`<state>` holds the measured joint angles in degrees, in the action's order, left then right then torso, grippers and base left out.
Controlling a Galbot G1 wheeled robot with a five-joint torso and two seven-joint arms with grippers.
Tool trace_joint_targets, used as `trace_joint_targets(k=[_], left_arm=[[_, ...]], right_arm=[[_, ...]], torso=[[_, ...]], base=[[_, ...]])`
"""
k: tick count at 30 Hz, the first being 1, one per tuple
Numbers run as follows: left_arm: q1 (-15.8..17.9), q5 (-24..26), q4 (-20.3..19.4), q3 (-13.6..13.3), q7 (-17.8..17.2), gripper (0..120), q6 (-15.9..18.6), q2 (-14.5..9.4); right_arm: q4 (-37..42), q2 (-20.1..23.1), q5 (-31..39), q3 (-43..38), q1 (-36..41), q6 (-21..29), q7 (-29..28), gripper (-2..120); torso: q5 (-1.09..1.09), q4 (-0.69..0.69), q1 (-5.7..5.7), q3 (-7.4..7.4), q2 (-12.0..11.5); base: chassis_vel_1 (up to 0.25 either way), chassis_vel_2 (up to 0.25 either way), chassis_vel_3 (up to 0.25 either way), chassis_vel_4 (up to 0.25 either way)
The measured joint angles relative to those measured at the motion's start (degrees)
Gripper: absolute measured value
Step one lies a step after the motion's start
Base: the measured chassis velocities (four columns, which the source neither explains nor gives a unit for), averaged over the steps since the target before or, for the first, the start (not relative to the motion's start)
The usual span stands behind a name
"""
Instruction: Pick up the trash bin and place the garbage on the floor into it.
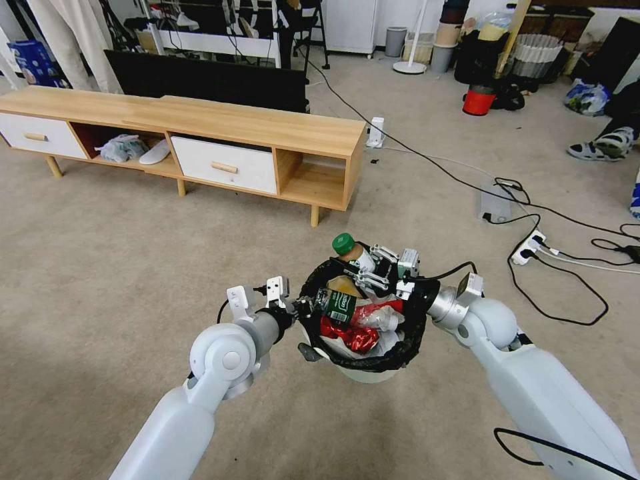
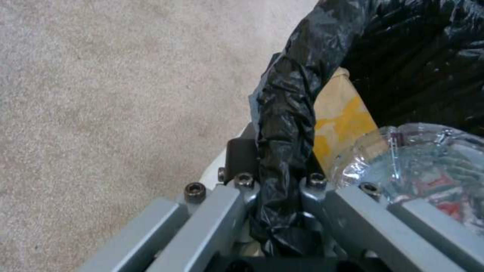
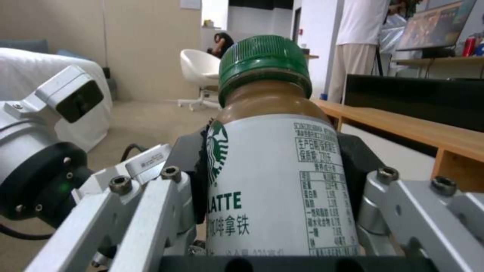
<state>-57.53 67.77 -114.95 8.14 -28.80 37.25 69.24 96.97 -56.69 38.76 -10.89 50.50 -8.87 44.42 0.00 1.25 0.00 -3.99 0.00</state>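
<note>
The trash bin (image 1: 365,372), a white pail with a black bag (image 2: 287,105) over its rim, is in front of me above the carpet floor (image 1: 133,267). My left gripper (image 1: 301,309) is shut on its near-left rim (image 2: 278,177). Inside lies garbage: a crushed red can (image 1: 357,337), a green-labelled bottle (image 1: 340,304), a clear bottle (image 2: 418,166) and a brown cardboard piece (image 2: 343,113). My right gripper (image 1: 371,268) is over the bin's far rim, shut on a latte bottle (image 3: 275,170) with a green cap (image 1: 343,243).
A long wooden TV cabinet (image 1: 233,127) stands ahead to the left. Black cables and power strips (image 1: 528,247) trail over the carpet on the right. A red bucket (image 1: 479,101) sits far back, and a person's foot (image 1: 603,143) rests at the right edge.
</note>
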Motion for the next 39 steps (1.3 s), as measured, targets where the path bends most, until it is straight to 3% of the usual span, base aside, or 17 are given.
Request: trace_joint_targets(k=[10, 14, 16, 19, 24, 26, 39], left_arm=[[-0.2, -0.3, 0.0, -0.1, 0.2, 3, 0.0, 0.0], [-0.2, -0.3, 0.0, 0.0, 0.2, 3, 0.0, -0.1], [-0.3, -0.4, -0.1, 0.0, 0.2, 3, 0.0, -0.1], [-0.4, -0.5, -0.1, 0.0, 0.3, 3, 0.0, -0.1], [-0.4, -0.6, -0.1, 0.0, 0.3, 3, 0.0, 0.0], [-0.4, -0.6, -0.1, 0.0, 0.3, 3, 0.0, 0.0], [-0.7, -0.9, -0.1, 0.6, 0.3, 2, 0.0, -0.1]], right_arm=[[-0.4, 0.0, -0.1, 0.1, -0.1, 0.0, -0.1, 44], [-0.8, -0.1, -0.4, 0.0, -0.2, 0.0, 0.0, 54], [-0.8, -0.1, -0.4, -0.2, -0.2, -0.1, 0.0, 67], [-0.8, 0.0, -0.4, -0.2, -0.2, -0.1, 0.0, 74], [-0.8, 0.0, -0.3, -0.4, -0.2, -0.2, 0.1, 96], [-0.8, 0.0, -0.3, -0.4, -0.2, -0.3, 0.1, 98], [0.4, 0.4, 0.5, -1.1, -0.4, -0.3, 0.2, 100]], torso=[[0.0, 0.0, 0.0, 0.0, 0.0], [0.0, 0.0, 0.0, 0.0, 0.0], [0.0, 0.0, 0.0, 0.0, 0.0], [0.0, 0.0, 0.0, 0.0, 0.0], [0.0, 0.0, 0.0, 0.0, 0.0], [0.0, 0.0, 0.0, 0.0, 0.0], [0.0, 0.0, 0.0, 0.0, 0.0]], base=[[0.0, 0.0, 0.0, 0.0], [0.0, 0.0, 0.0, 0.0], [0.0, 0.0, 0.0, 0.0], [0.0, 0.0, 0.0, 0.0], [0.0, 0.0, 0.0, 0.0], [0.0, 0.0, 0.0, 0.0], [0.0, 0.0, 0.0, 0.0]])
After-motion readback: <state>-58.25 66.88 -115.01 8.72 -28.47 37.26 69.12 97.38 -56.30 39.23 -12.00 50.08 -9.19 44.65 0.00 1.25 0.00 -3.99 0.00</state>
